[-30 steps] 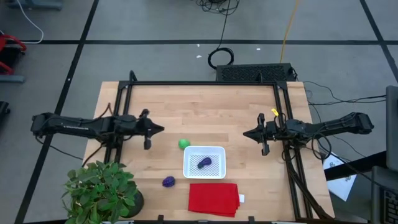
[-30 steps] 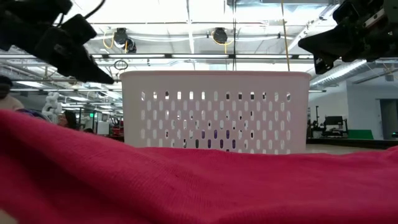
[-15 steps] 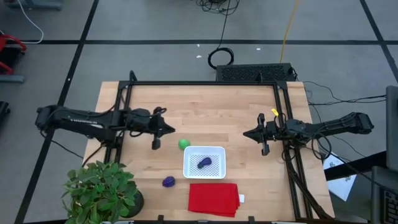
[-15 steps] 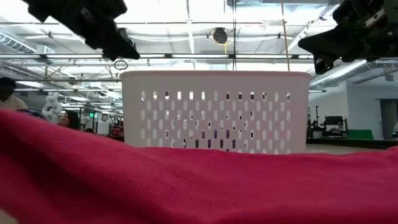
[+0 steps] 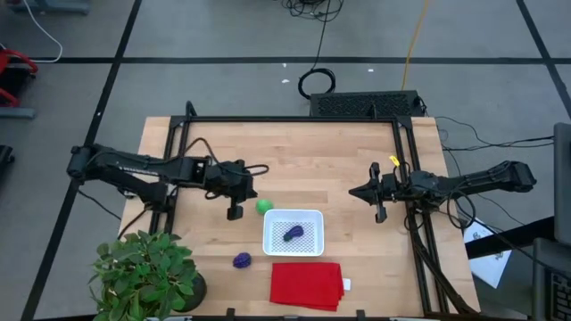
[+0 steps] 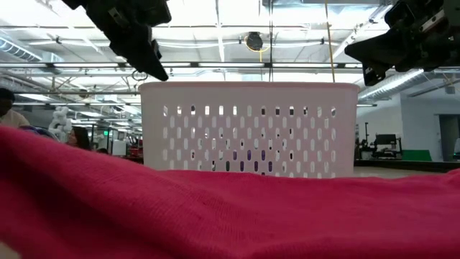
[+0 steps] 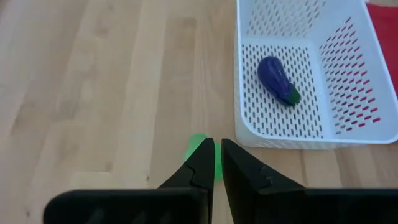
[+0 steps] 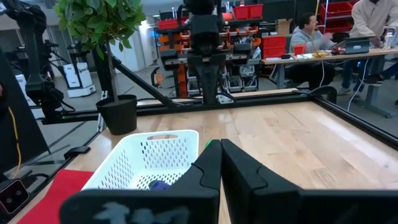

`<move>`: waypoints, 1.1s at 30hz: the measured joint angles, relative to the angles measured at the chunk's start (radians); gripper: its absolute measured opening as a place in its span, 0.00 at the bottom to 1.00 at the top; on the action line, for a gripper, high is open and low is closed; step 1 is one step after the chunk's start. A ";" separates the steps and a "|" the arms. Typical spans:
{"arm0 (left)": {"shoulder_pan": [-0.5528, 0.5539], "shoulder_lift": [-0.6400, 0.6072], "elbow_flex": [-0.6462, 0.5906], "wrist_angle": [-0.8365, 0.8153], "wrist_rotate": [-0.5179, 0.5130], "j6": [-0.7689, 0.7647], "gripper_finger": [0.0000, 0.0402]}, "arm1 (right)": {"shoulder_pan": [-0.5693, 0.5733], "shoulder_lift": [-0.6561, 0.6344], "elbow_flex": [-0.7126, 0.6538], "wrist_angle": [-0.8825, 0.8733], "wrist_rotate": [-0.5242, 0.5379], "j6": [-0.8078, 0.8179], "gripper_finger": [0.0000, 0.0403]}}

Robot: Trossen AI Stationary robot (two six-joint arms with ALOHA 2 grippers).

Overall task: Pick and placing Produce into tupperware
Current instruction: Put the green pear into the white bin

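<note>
The white perforated tupperware (image 5: 293, 219) stands on the wooden table with the elongated purple piece (image 7: 278, 79) lying on its bottom. The bright green piece (image 5: 264, 206) rests on the table just off the container's far-left corner. The roundish purple piece (image 5: 242, 260) lies on the table to the container's near left. My left gripper (image 7: 217, 144) is shut and hovers above the table, tipped downward, right beside the green piece (image 7: 196, 147), which its fingers partly hide. My right gripper (image 5: 352, 191) is shut and waits in the air to the container's far right.
A folded red cloth (image 5: 306, 285) lies near the table's near edge, in front of the container. A leafy potted plant (image 5: 147, 272) stands at the near-left corner. Black frame rails (image 5: 294, 120) run along the far, left and right sides. Bare wood lies between the two grippers.
My left gripper has moved toward the table's right and slightly nearer, closing on the green piece, and has tipped its fingers downward. The produce and the container have stayed in place.
</note>
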 joint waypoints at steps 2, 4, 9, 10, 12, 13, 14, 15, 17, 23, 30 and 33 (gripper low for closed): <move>0.000 0.029 0.026 -0.027 0.000 -0.006 0.08 | 0.000 0.000 0.000 0.000 0.000 0.000 0.00; 0.000 0.059 0.049 -0.051 0.000 -0.008 0.08 | 0.000 0.000 0.000 0.000 0.000 0.002 0.00; -0.007 0.125 0.064 -0.073 0.000 0.000 0.08 | 0.000 0.000 0.000 0.000 0.000 0.008 0.00; -0.010 0.136 0.064 -0.077 0.000 0.005 0.08 | 0.000 0.000 0.000 0.000 0.000 0.008 0.00; -0.013 0.159 0.064 -0.074 0.001 0.017 0.08 | 0.000 0.000 0.000 -0.001 0.000 0.008 0.00; -0.014 0.167 0.064 -0.078 0.000 0.024 0.08 | 0.000 0.000 0.000 -0.001 0.000 0.008 0.00; -0.016 0.175 0.064 -0.079 0.000 0.027 0.08 | 0.000 0.000 0.000 0.000 0.000 0.008 0.00; -0.018 0.182 0.064 -0.074 0.000 0.027 0.08 | 0.000 0.000 0.000 0.000 0.000 0.008 0.00; -0.018 0.192 0.064 -0.074 0.000 0.037 0.08 | 0.000 0.000 0.000 -0.001 0.000 0.008 0.00; -0.018 0.197 0.063 -0.074 0.000 0.068 0.10 | 0.000 0.000 0.001 -0.006 0.000 0.010 0.00; -0.033 0.197 0.063 -0.075 0.002 0.124 0.32 | 0.000 0.000 0.001 -0.007 -0.001 0.031 0.00; -0.045 0.197 0.063 -0.074 0.008 0.123 0.46 | 0.000 0.000 0.001 -0.007 -0.001 0.034 0.00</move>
